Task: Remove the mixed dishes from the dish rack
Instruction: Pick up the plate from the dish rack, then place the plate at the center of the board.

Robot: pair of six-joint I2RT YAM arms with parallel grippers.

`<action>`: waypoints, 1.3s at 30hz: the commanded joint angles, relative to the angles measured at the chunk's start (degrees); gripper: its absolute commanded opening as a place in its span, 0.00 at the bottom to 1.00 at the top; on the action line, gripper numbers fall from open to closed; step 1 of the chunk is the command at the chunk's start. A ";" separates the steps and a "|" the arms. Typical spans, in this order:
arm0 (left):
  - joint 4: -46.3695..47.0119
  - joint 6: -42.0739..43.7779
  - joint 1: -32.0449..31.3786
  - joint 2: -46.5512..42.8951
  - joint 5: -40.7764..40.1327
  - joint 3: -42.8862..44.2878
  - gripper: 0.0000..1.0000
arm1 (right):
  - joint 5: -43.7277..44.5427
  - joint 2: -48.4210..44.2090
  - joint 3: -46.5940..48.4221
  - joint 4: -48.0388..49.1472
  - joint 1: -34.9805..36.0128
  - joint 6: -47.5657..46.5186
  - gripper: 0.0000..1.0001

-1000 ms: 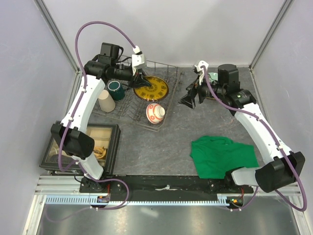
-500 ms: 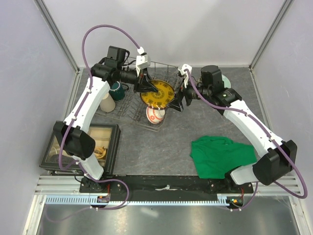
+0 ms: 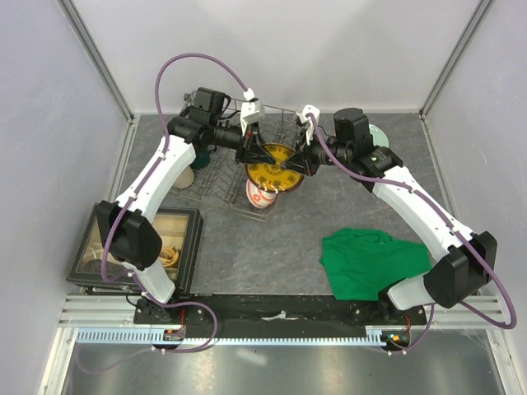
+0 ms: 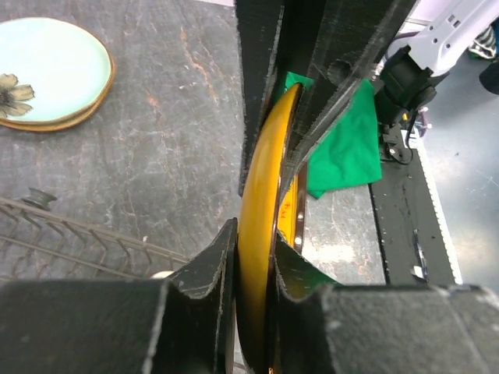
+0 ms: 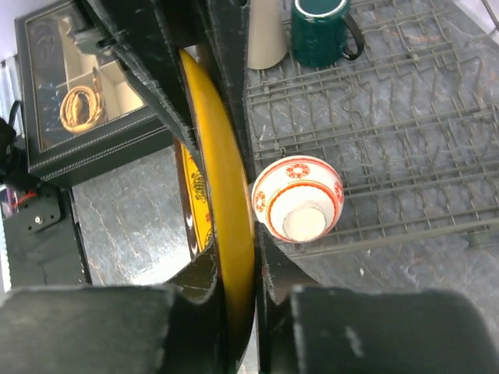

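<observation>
Red-and-white bowl (image 3: 262, 196) sits at the dish rack's (image 3: 216, 183) near edge. Just above it the yellow-patterned plate (image 3: 276, 167) is held tilted, left fingers (image 4: 204, 269) and right fingers (image 5: 199, 280) clamped on opposite rims. Farther back, a pale mint-green plate (image 4: 47, 74) lies on the tabletop (image 4: 171, 140).

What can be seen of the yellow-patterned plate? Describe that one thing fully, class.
The yellow-patterned plate is round, glossy and ceramic-looking, mustard yellow with dark ring patterning on its face. It is tilted and seems raised over the dish rack's near right corner, just above the red-and-white bowl. The left gripper and right gripper pinch its rim from opposite sides. Both wrist views show it edge-on.
</observation>
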 commanded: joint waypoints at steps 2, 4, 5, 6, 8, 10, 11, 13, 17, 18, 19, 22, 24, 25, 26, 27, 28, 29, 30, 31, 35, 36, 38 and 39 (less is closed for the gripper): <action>3.52 -3.06 -0.15 -3.33 1.38 0.18 0.11 | 1.98 -1.57 -0.12 1.50 0.18 -1.33 0.00; 3.44 -2.71 -0.15 -3.68 0.85 0.09 0.19 | 3.29 -1.84 -0.30 1.50 0.09 -1.59 0.00; 3.52 -2.45 -0.15 -3.86 0.32 0.09 0.24 | 3.83 -2.01 -0.56 1.50 0.09 -1.68 0.00; 3.52 -1.75 -0.06 -4.30 0.15 -0.08 0.38 | 4.35 -2.01 -0.65 1.50 0.18 -1.76 0.00; 4.22 -1.56 0.02 -5.00 -0.47 -0.26 0.78 | 6.62 -2.01 -0.74 1.50 0.09 -1.77 0.00; 5.19 -1.91 0.64 -6.14 -0.65 -0.26 0.99 | 7.61 -1.93 -0.82 1.33 -0.25 -1.94 0.00; 5.72 -2.26 0.99 -6.58 -0.65 -0.26 0.99 | 8.22 -1.67 -0.91 1.33 -1.04 -1.85 0.00; 7.47 -3.32 2.22 -7.89 -0.56 -0.43 0.99 | 8.05 -1.14 -0.74 1.41 -2.53 -0.98 0.00; 11.25 -5.17 5.12 -10.09 -0.65 -2.19 0.99 | 5.86 0.97 0.32 2.20 -9.37 1.74 0.00; 11.61 -5.25 6.08 -10.54 -0.82 -3.41 0.99 | 5.07 1.41 0.49 2.55 -10.88 2.53 0.00; 12.05 -4.99 6.52 -10.89 -1.17 -4.12 0.99 | 4.54 2.46 0.84 3.43 -12.20 3.32 0.00; 12.05 -3.41 7.76 -12.03 -2.14 -6.84 0.99 | 3.49 5.79 2.85 4.22 -18.00 7.28 0.00; 12.14 -2.62 8.37 -12.56 -2.32 -8.95 0.99 | 1.64 8.17 4.18 4.49 -22.48 10.97 0.00; 12.05 -2.44 8.55 -12.74 -2.32 -9.48 0.99 | 0.42 10.36 5.32 4.75 -23.80 11.94 0.00; 12.05 -2.27 8.72 -12.74 -2.32 -10.10 0.99 | -0.12 11.51 5.76 5.10 -26.25 12.82 0.00; 12.14 -1.83 8.99 -12.82 -2.32 -11.15 0.99 | -0.56 12.48 6.12 5.45 -27.32 14.65 0.00; 12.05 -1.65 9.16 -13.00 -2.40 -11.59 0.99 | -1.00 14.49 6.82 6.33 -27.76 15.54 0.00; 12.14 -1.30 9.25 -12.91 -2.23 -12.12 0.99 | -1.26 15.55 7.26 6.86 -31.16 16.59 0.00; 12.14 -0.87 9.34 -13.09 -2.32 -12.82 0.99 | -1.61 16.70 7.61 7.38 -32.33 18.34 0.00; 12.14 -0.60 9.43 -13.00 -2.40 -13.26 0.99 | -2.05 19.14 8.66 8.35 -33.47 19.41 0.00; 12.05 0.80 9.69 -13.00 -2.40 -15.02 0.99 | -4.61 25.75 12.09 9.59 -38.66 22.84 0.00; 12.05 1.07 9.60 -12.74 -2.41 -15.20 0.99 | -4.35 27.93 12.70 9.67 -39.27 22.84 0.00; 12.05 1.25 9.69 -12.56 -2.32 -15.46 0.99 | -2.51 29.79 14.29 9.67 -40.25 22.23 0.00; 12.05 1.25 9.69 -12.47 -2.32 -15.64 0.99 | -2.06 31.72 15.34 9.59 -40.68 21.79 0.00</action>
